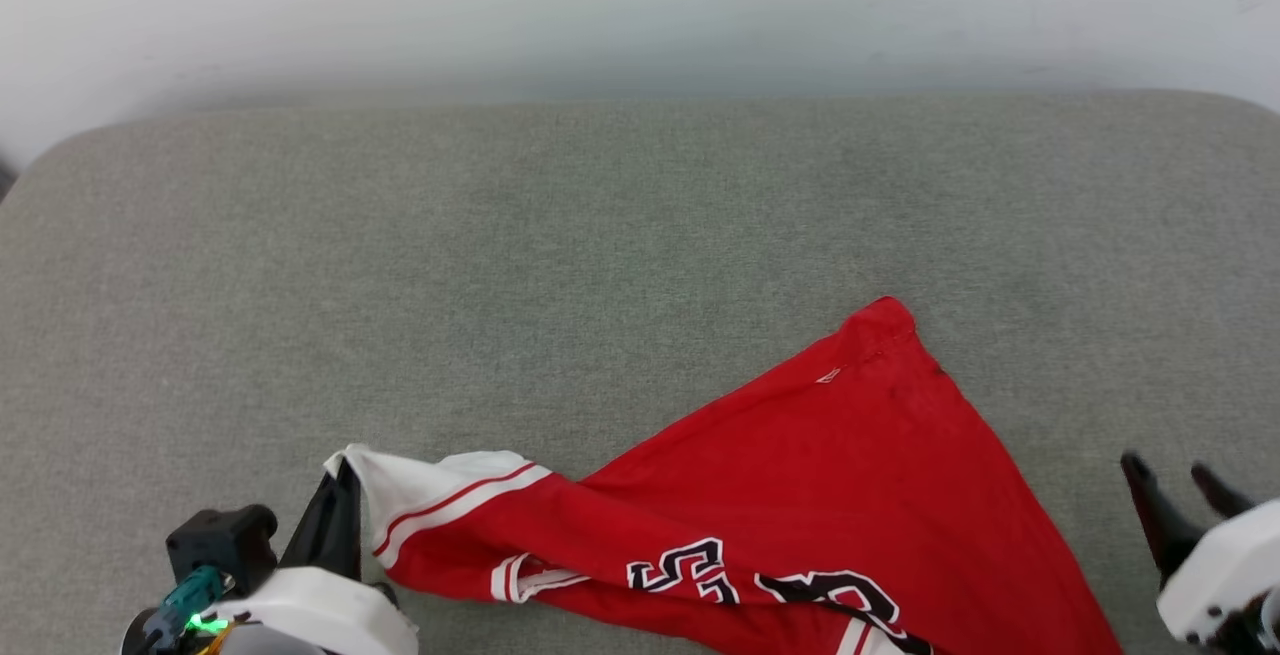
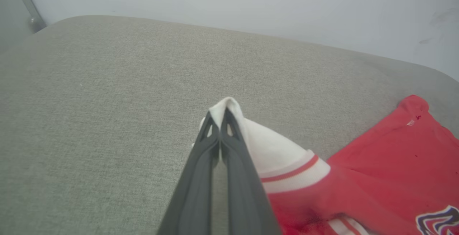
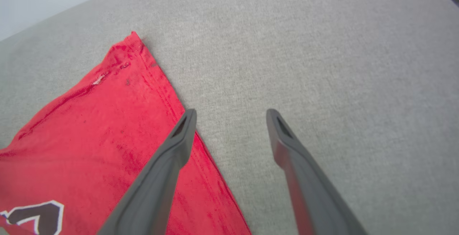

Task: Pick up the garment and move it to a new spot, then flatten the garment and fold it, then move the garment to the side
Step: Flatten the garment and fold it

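Observation:
The garment, a red jersey shirt with a white sleeve and black lettering, lies crumpled in a wedge on the grey padded surface at the front right. My left gripper at the lower left is shut on the tip of the white sleeve, which wraps over its fingertips. At the lower right my right gripper stands open beside the shirt's right hem, with nothing between its fingers.
The grey padded surface stretches back to a pale wall, with rounded far corners. A metal rod stands off the far left corner in the left wrist view.

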